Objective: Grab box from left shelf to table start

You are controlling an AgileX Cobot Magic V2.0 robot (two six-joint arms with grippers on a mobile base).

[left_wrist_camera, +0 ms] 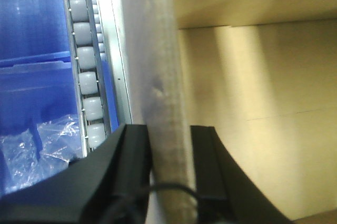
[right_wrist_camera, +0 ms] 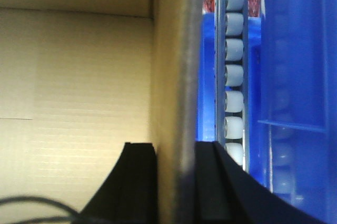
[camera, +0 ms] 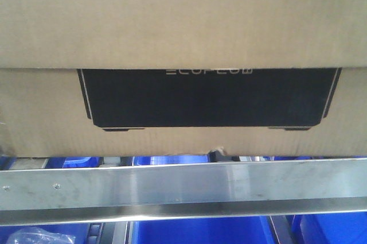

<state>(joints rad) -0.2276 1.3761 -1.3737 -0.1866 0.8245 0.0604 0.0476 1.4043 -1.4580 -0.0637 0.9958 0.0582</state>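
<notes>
Extracting step, apparently: left gripper [left_wrist_camera: 171,174] and right gripper [right_wrist_camera: 176,182] clenched on walls of the box [camera: 183,26]; next likely needs a level joint pull off the left shelf [camera: 183,189].

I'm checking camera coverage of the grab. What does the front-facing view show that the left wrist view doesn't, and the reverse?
Only the front view: the box from outside, with its black panel and the shelf's steel rail below it. Only the left wrist view: the left gripper clamped across a box wall, the box's bare inside, and a roller track. Both: the box and blue bins.
</notes>
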